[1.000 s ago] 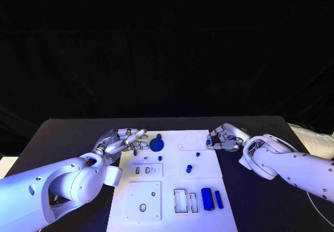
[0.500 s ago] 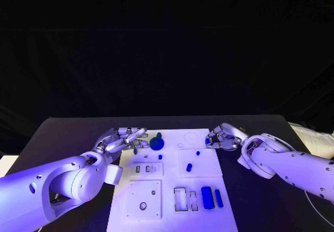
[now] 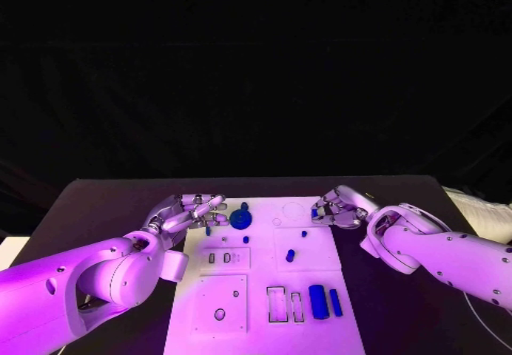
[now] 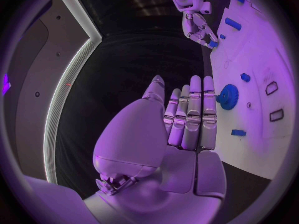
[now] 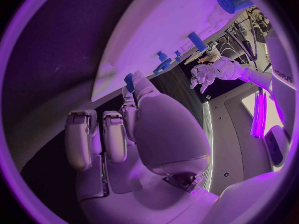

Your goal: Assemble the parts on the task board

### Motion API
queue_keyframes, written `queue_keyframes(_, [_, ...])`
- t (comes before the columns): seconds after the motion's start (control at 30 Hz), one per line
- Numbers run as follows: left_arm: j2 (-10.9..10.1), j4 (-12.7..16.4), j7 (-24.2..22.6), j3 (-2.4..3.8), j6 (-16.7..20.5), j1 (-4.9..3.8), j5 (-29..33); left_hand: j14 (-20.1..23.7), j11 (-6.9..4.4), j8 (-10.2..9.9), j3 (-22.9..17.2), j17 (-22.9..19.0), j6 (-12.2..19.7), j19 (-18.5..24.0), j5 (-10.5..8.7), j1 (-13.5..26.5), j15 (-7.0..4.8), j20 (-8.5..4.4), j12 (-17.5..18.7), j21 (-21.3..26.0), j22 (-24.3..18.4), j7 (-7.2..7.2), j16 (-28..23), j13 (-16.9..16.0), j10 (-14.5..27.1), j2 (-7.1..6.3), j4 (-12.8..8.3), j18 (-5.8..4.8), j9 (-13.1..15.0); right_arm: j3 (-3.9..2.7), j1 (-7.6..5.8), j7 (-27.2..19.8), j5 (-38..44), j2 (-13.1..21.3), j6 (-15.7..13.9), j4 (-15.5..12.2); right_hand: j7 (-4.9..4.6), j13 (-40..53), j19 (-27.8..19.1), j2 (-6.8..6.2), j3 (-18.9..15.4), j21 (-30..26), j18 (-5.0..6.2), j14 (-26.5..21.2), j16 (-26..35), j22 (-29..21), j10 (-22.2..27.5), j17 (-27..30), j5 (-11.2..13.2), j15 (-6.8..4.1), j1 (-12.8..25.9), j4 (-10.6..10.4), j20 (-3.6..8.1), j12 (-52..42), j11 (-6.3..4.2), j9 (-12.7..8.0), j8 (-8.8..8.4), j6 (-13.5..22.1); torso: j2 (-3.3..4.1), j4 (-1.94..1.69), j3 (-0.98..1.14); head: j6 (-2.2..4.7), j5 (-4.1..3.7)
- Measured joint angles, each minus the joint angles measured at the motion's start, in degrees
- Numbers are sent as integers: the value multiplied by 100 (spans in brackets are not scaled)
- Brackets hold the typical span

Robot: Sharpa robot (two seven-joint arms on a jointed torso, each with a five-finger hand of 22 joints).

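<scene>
The white task board [image 3: 320,270] lies in the middle of the black table. A blue gear [image 3: 241,219] [image 4: 228,95] stands near its far left corner. My left hand [image 3: 190,210] [image 4: 187,119] hovers at the board's left edge beside the gear, fingers stretched out straight and holding nothing. A small blue part [image 3: 207,231] lies on the board just below it. My right hand [image 3: 339,210] [image 5: 149,129] is at the board's far right edge and pinches a small blue part [image 3: 318,214] [image 5: 129,80] at its fingertips.
Other blue parts sit on the board: two small pegs [image 3: 246,239] [image 3: 303,234], an oblong piece [image 3: 289,257], and two long bars [image 3: 317,301] [image 3: 335,303] beside rectangular slots [image 3: 285,307]. A white object [image 3: 480,213] lies at the table's right edge.
My right hand has crept a little left and farther back over the board's edge with its blue part. The left hand has barely shifted.
</scene>
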State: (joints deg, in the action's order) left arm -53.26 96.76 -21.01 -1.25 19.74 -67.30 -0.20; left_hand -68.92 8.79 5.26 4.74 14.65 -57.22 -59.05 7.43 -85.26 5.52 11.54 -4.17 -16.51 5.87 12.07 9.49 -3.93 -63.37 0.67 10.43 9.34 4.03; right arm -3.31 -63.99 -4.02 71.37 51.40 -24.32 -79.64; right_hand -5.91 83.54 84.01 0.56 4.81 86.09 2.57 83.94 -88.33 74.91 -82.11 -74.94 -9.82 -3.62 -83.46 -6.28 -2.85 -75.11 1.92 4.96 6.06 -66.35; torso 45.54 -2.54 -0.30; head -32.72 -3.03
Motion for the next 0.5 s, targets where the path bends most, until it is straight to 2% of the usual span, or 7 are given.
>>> queue_keyframes(0.13, [7,-48,0,0,0,1,0,0,0,0,0,0,0,0,0,0,0,0,0,0,0,0,0,0,0,0,0,0,0,-23,-39,148,0,7,-125,-308,0,-2,0,45,6,0,0,0,0,0,-10,0,-28,0,45,-6,0,-28,-10,0,0,0,-11,-2,-7,-20,22])
queue_keyframes(0.27, [20,-97,0,0,-2,6,11,0,0,0,0,-1,0,0,0,0,0,0,0,0,0,0,0,0,0,0,0,0,0,-29,-57,311,6,-63,-202,-569,1,-3,-12,75,6,0,0,0,0,0,-10,1,-28,0,76,-7,12,-42,-10,-1,0,1,-38,-4,-26,-68,70])
queue_keyframes(0.4, [26,-143,-4,-5,-5,18,60,0,0,0,0,-1,0,0,0,0,0,0,0,0,0,0,0,0,0,0,0,0,0,-31,-63,523,109,-349,-221,-810,2,-3,0,96,6,0,1,-1,0,0,-10,1,-28,0,98,-7,41,-44,-10,-3,0,2,-73,-7,-46,-129,144])
queue_keyframes(0.5, [32,-165,-6,-9,-8,26,95,0,0,0,0,-1,0,0,0,0,0,0,0,0,0,0,0,0,0,0,0,0,0,-27,-55,665,265,-573,-205,-859,5,-3,0,96,6,0,0,13,0,-1,-22,1,-28,-13,99,-7,41,-49,-22,-3,0,5,-92,-18,-64,-168,176])
